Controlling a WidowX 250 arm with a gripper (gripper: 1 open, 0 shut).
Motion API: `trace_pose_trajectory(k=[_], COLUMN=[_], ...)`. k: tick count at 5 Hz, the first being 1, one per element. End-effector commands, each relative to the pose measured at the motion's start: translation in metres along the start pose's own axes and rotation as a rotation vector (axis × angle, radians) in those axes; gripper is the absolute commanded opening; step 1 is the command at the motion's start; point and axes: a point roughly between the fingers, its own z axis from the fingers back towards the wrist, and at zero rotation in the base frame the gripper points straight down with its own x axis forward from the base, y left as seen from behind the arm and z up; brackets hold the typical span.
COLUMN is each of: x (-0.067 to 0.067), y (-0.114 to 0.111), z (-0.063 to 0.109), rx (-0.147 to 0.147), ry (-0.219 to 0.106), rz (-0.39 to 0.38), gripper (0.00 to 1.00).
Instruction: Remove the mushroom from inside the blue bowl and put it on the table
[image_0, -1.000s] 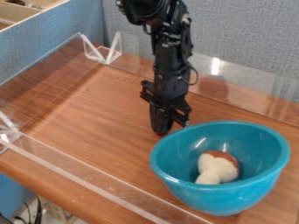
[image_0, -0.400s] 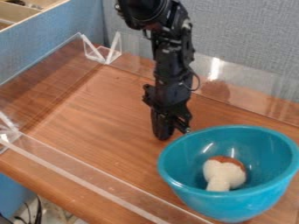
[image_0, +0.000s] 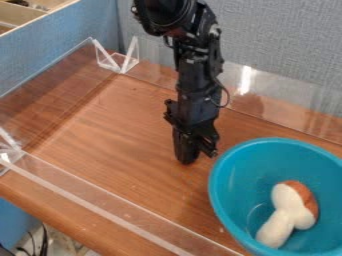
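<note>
The blue bowl (image_0: 241, 178) sits at the table's front right and is partly cut off by the frame's edge. Inside it the mushroom (image_0: 286, 212) lies on its side, cream stem toward the front and reddish-brown cap toward the back right. My gripper (image_0: 190, 155) points straight down just left of the bowl's rim, with its tips close to the table (image_0: 107, 130). Its fingers are shut with nothing between them. Whether the fingers touch the bowl's wall I cannot tell.
Low clear acrylic walls edge the wood: one along the front (image_0: 94, 200) and one at the back left (image_0: 60, 70). A blue-grey panel (image_0: 74, 35) rises behind, with a wooden box (image_0: 34, 12) beyond it. Open wood lies left of the arm.
The bowl has slid toward the front right, away from the gripper, and the mushroom has tipped and rolled with it. The gripper has stayed almost in place, still shut.
</note>
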Motion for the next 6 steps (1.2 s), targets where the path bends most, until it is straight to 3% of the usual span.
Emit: trace_pose_trajectory(k=[1, 3, 4, 6], x=[0.003, -0.002, 0.001, -0.012], y=[0.005, 0.008, 0.006, -0.027], z=[0.031, 0.042, 0.035, 0.063], rx=[0.037, 0.039, 0.042, 0.04], ry=[-0.08, -0.084, -0.082, -0.095], rz=[-0.034, -0.118, -0.148, -0.233], gripper=[0.0, 0.0, 0.0, 0.0])
